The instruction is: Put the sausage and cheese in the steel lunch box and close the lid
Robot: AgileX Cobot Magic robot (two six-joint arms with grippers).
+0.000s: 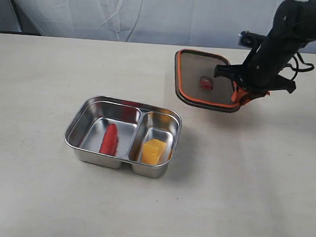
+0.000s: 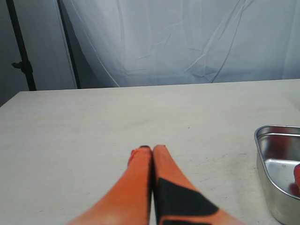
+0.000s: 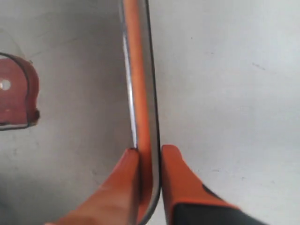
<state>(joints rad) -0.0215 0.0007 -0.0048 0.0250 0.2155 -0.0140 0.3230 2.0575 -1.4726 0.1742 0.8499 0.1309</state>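
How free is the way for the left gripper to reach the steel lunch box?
Probably yes: only table surface shows between the shut left gripper and the steel lunch box.

A pale beige matte desk (image 1: 30, 196) fills most of the frame. A wrinkled white cloth backdrop (image 1: 127, 12) spans the top edge.

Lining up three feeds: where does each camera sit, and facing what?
Exterior view: raised, looks down on the steel lunch box; right arm holds the lid.
Left wrist view: along the shut left gripper, across the table.
Right wrist view: along the right gripper clamped on the lid rim.
Shared: exterior and right wrist show the lid.
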